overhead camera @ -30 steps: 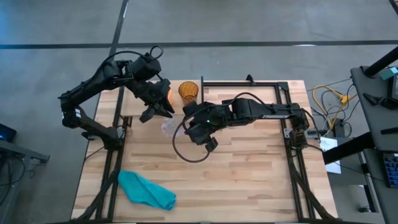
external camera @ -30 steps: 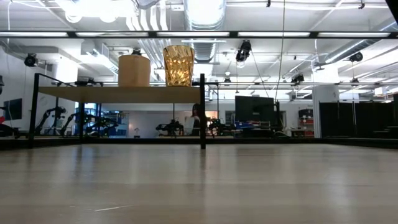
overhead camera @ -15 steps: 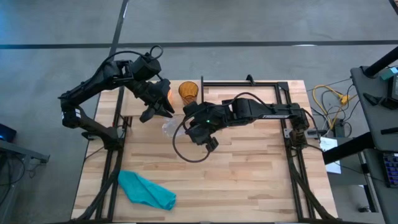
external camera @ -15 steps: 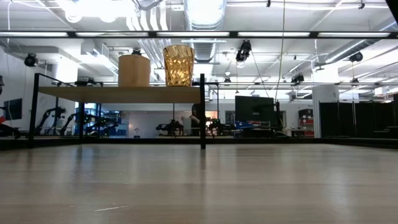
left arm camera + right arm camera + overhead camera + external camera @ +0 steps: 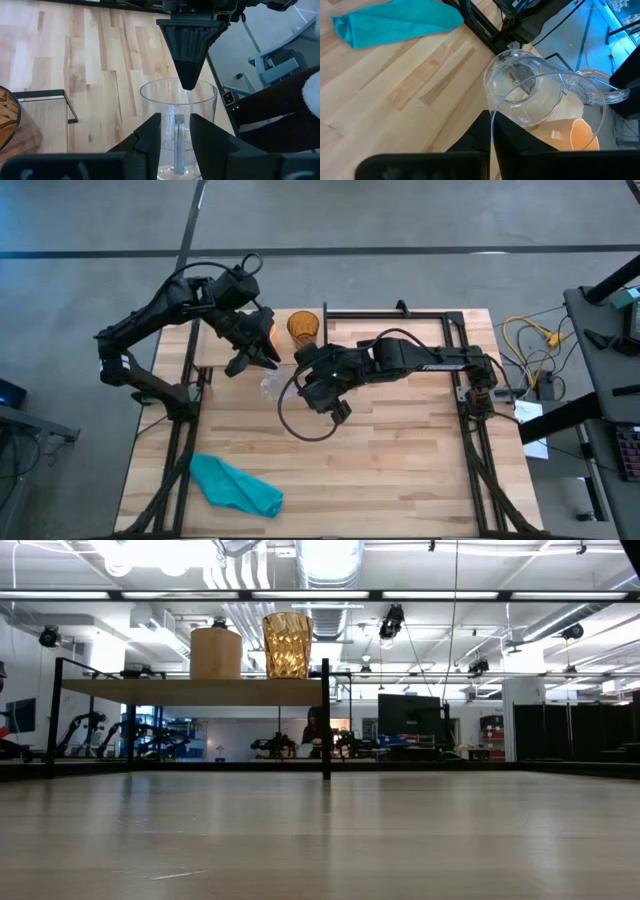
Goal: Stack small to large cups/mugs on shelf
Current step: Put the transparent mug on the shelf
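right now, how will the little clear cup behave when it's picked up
The clear cup looks thin-walled and smooth, so it is probably slick and fragile under hard fingers. It is small and empty, so likely light. The right gripper pinches only one rim wall, so it may pivot.

On the shelf (image 5: 190, 691) the mug (image 5: 215, 653) stands left of the tumbler (image 5: 287, 644), the glass cup (image 5: 272, 386) is between both end effectors, and the cloth (image 5: 236, 485) lies on the desk (image 5: 400, 470) near its front left corner.
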Controlling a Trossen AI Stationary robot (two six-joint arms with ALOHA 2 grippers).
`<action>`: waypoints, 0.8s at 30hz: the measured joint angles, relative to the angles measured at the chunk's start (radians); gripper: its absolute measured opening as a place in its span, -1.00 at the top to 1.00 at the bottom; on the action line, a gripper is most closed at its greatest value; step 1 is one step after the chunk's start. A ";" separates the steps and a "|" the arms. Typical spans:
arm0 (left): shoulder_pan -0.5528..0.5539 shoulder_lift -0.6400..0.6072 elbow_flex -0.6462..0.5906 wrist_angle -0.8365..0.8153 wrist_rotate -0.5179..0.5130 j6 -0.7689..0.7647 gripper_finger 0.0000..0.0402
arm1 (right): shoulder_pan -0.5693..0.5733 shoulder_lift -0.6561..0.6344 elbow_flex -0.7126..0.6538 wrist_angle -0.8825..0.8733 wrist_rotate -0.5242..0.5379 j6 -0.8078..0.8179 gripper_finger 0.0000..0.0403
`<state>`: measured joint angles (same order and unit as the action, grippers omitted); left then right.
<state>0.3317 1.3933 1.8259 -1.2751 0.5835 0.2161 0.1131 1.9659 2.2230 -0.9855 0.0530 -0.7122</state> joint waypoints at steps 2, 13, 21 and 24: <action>0.000 0.000 0.000 0.000 0.000 0.000 0.56 | 0.000 0.000 0.000 0.000 0.000 -0.004 0.96; 0.000 0.000 0.000 0.000 0.000 0.000 0.56 | 0.000 0.000 0.000 0.003 0.000 -0.007 0.96; 0.000 0.000 0.000 -0.013 0.000 0.000 0.58 | 0.000 0.000 0.000 0.015 0.000 -0.006 0.96; 0.000 0.005 0.000 -0.041 0.000 0.000 0.68 | 0.000 0.000 0.000 0.032 0.001 -0.006 0.96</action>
<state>0.3317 1.3983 1.8256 -1.3162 0.5835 0.2161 0.1127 1.9659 2.2230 -0.9539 0.0536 -0.7185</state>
